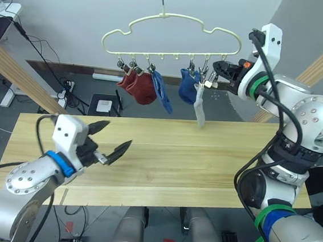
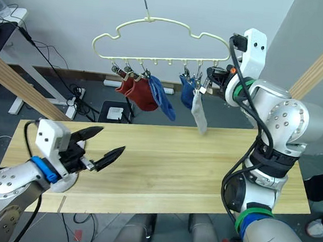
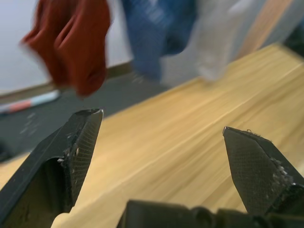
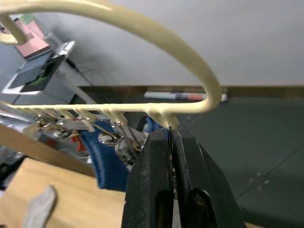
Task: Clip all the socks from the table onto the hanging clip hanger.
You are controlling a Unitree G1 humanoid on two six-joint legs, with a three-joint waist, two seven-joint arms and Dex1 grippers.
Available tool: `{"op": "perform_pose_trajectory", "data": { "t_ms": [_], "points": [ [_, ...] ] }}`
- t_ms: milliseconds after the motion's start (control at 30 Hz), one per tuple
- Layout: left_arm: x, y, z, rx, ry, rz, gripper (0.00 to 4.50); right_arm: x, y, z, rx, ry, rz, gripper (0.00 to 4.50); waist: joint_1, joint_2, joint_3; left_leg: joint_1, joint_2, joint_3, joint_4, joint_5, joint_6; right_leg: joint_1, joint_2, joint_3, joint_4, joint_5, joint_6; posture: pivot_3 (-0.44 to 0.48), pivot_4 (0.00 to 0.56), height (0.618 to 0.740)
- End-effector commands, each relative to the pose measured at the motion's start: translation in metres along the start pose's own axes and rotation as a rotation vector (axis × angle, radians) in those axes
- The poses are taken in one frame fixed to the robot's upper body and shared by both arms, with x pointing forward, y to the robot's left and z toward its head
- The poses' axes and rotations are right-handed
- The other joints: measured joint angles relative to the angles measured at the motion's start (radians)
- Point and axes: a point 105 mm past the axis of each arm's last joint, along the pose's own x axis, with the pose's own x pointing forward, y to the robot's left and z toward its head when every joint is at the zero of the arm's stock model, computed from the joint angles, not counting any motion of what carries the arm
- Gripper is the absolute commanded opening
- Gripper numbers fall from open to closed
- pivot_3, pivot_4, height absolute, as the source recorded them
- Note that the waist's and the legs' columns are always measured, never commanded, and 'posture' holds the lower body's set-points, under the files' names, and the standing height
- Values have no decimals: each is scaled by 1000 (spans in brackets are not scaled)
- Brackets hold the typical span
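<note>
A: What takes up most of the scene?

B: The table (image 1: 163,161), a wide top of pale wood planks, with a grey sock lying on its left part. Slanted wooden poles (image 1: 17,70) stand at either side of it.

A: And above it?

B: The clip hanger (image 1: 172,39), cream wire with a wavy outline, hangs by its hook over the far edge of the table.

A: Where are the socks?

B: Five hang from the clips. Two rust red socks (image 1: 137,86) are bunched together toward the left end, a blue sock (image 1: 163,92) is just beside them, another blue sock (image 1: 188,84) sits further right, and a light grey sock (image 1: 200,108) dangles lowest, its tip near the table's far edge.

A: The right gripper?

B: The right gripper (image 4: 171,142) is raised at the hanger's right end, just beside the grey sock's clip. Its black fingers are pressed together on a small metal clip (image 4: 170,138) below the bar's last loop.

A: And the left?

B: The left gripper (image 1: 111,142) hovers low over the left part of the table, holding nothing, its fingers (image 3: 78,142) spread wide apart and pointing toward the hanging socks.
</note>
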Motion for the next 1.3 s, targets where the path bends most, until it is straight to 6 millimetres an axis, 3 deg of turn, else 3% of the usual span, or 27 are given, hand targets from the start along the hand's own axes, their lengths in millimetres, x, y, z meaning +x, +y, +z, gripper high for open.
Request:
{"op": "perform_pose_trajectory", "data": {
  "t_ms": [33, 300, 633, 733, 833, 967, 1167, 1300],
  "points": [
    [-3, -1, 11, 50, -49, -3, 4500, -7, -3, 10, -77, -14, -2, 18, 3, 1, 0, 0, -1, 0, 0, 0, 0, 0, 0, 0, 0, 0, 0, 20, 384, 740],
    [1, -3, 15, 63, -64, -15, 4500, -8, -9, 25, -296, -99, -63, 18, -5, 0, 0, 0, 0, 1, 0, 0, 0, 0, 0, 0, 0, 0, 0, 16, 376, 740],
    [-8, 17, 3, 75, -12, 27, 4500, -13, 1, 14, -142, 36, 136, 18, -2, 0, 0, 0, 0, -1, 0, 0, 0, 0, 0, 0, 0, 0, 0, 20, 369, 740],
    [-16, 31, -11, 72, 39, 84, 4500, -16, 2, 10, -124, 65, 169, 18, -3, 0, 0, 0, 0, 0, 0, 0, 0, 0, 0, 0, 0, 0, 0, 22, 366, 740],
    [-33, 69, -44, 39, 148, 278, 4500, -15, -1, 8, -104, 58, 159, 18, -4, 0, 0, 0, 0, 0, -1, 0, 0, 0, 0, 1, 0, 0, 0, 25, 368, 740],
    [-42, 101, -64, -14, 209, 451, 4500, -15, -2, 7, -98, 58, 145, 18, -5, 0, 0, 0, 0, 0, -1, 0, 0, 0, 0, 1, 0, 0, 0, 18, 372, 740],
    [-44, 119, -79, -115, 254, 571, 4500, -15, -3, 8, -100, 57, 135, 18, -2, 0, 0, -1, -1, -2, 1, 0, 0, 0, -1, -1, 0, 0, 0, 10, 375, 740],
    [-46, 129, -107, -362, 321, 610, 4500, -14, -2, 9, -94, 52, 139, 18, -5, 0, 0, -1, 0, -2, 0, 0, 0, -1, -1, -1, 0, 0, 0, 11, 374, 740]
  ]
}}
